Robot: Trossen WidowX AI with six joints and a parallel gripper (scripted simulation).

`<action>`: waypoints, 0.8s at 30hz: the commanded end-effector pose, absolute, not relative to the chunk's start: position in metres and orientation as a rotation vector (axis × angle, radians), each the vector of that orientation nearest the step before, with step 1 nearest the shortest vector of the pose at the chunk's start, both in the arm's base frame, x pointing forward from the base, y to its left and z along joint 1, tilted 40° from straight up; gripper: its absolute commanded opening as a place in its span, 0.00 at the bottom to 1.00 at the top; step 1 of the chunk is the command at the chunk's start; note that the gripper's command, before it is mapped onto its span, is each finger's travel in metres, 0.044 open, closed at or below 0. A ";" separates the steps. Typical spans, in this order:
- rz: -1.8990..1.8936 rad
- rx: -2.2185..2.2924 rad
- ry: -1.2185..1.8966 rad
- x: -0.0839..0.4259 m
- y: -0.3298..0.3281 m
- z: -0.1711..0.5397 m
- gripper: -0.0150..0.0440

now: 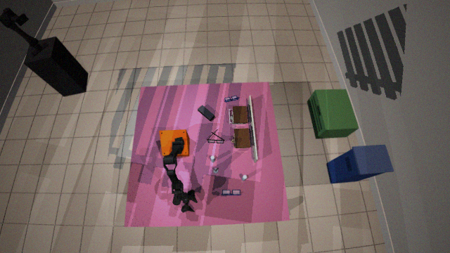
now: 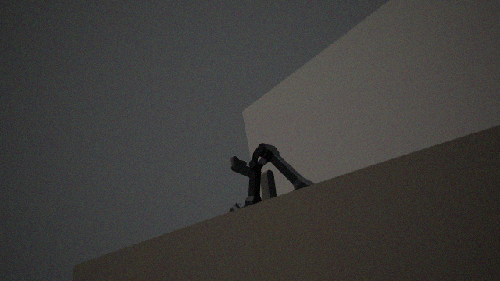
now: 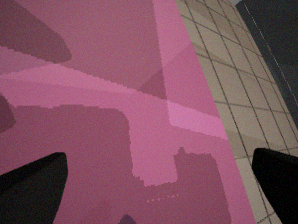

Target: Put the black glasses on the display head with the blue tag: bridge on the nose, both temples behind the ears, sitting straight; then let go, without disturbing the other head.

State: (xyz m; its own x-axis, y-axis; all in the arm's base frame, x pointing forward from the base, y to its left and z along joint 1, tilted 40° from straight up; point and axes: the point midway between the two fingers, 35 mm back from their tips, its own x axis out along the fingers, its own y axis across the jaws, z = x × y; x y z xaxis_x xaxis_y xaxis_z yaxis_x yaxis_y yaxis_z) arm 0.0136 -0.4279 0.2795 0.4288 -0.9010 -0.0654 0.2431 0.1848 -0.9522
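My empty pincer (image 1: 192, 202) (image 2: 233, 185) (image 3: 162, 161) gapes wide; the black glasses (image 1: 216, 141) lie well off to its side. Likely light, with flexible temples: I'd grip the bridge gently.

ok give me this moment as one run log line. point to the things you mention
gripper (image 1: 191, 204) (image 3: 162, 161): open, holding nothing | black wire-frame glasses (image 1: 216, 141): on pink mat (image 1: 151, 123) (image 3: 100, 90), temples spread | placing on head: not done

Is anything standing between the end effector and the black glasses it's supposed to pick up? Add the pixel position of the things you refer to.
Nothing visible stands squarely between the end effector (image 1: 194, 204) (image 2: 244, 204) (image 3: 160, 152) and the black glasses (image 1: 216, 141), but two small objects, one pale (image 1: 212, 159) and one greyish (image 1: 216, 171), stand close beside the direct line, nearer the glasses.
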 end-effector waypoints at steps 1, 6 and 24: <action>-0.925 -1.087 0.756 0.014 -0.428 0.279 0.98; -0.925 -1.087 0.756 0.014 -0.428 0.279 1.00; -0.722 -0.525 0.618 0.169 -0.408 0.203 0.59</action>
